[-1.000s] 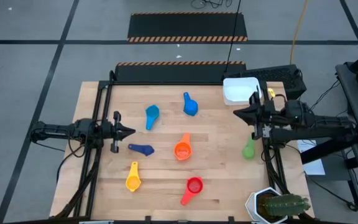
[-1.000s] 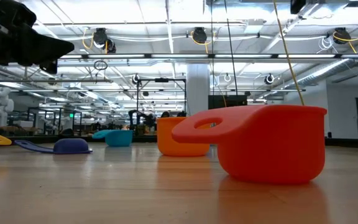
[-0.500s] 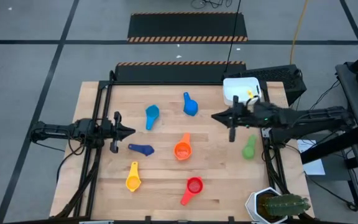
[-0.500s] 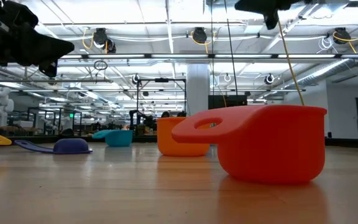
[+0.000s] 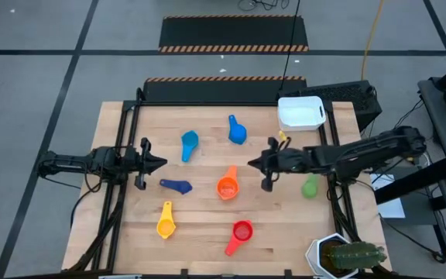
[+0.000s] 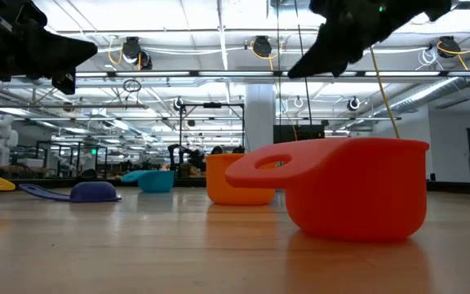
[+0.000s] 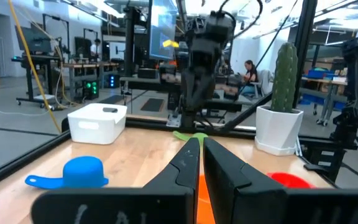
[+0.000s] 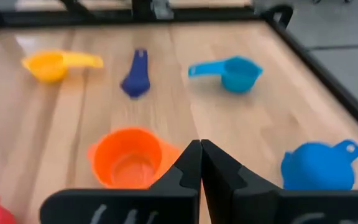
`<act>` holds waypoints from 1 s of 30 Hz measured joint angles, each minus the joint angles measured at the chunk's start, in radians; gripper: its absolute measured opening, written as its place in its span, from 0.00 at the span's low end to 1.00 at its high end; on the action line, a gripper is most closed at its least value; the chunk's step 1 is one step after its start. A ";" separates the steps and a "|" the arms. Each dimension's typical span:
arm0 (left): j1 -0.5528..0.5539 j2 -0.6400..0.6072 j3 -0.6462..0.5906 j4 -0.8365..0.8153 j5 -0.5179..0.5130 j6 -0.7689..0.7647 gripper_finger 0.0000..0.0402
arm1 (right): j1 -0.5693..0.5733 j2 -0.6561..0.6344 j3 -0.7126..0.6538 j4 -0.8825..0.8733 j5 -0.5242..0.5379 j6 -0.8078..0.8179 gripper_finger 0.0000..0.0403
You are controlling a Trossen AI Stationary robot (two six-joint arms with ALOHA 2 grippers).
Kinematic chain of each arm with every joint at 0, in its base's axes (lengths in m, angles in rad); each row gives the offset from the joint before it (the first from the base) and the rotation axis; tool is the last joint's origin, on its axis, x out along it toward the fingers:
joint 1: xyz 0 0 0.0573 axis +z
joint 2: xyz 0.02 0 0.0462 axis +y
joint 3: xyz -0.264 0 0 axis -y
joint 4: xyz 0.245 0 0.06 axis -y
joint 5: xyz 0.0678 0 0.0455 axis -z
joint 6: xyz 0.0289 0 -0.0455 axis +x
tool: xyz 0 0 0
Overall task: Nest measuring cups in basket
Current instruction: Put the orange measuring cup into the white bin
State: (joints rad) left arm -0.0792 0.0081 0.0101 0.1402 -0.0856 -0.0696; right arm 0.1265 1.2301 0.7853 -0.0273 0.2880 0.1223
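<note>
Left tool (image 5: 159,163) closed and holding nothing, hovering near the left edge of the surface (image 5: 207,225), pointing toward the middle. Just beside its tip, toward the front edge, navy cup (image 5: 176,186) lying apart from it. Yellow cup (image 5: 166,222) near the front-left part of the surface, handle toward the far edge. Light blue cup (image 5: 189,142) closer to the far edge, left of centre, with blue cup (image 5: 236,131) further right and nearer still to the far edge. Orange cup (image 5: 228,184) about mid-surface, open side up, handle toward the far edge. Red cup (image 5: 240,233) near the front edge, handle angled toward the front-left corner. Right tool (image 5: 254,163) closed and empty, reached in from the right edge over the middle, hanging just beside the orange cup on its right and above it, not touching. Green cup (image 5: 310,186) near the right edge, partly under the right arm. White basket (image 5: 300,113) at the far-right corner, holding no cup visible from above. White pot with a cactus (image 5: 345,254) at the front-right corner.
</note>
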 joint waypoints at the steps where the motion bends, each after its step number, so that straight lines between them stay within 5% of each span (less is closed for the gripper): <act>1: 0.000 0.000 0.000 0.000 0.000 0.000 0.06 | 0.000 0.022 0.000 0.000 0.000 0.000 0.00; 8: 0.000 0.001 0.000 0.028 -0.001 0.002 0.06 | 0.000 0.176 0.000 0.004 0.001 -0.090 0.08; 21: 0.000 0.190 0.088 0.022 -0.021 0.005 0.06 | 0.000 0.434 0.001 0.232 0.111 -0.481 0.44; 30: 0.000 0.364 0.100 0.119 -0.021 0.013 0.06 | 0.000 0.569 0.001 0.405 0.137 -0.818 0.49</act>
State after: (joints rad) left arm -0.0792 0.3723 0.1104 0.2596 -0.1062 -0.0562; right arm 0.1261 1.7990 0.7864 0.3778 0.4246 -0.6956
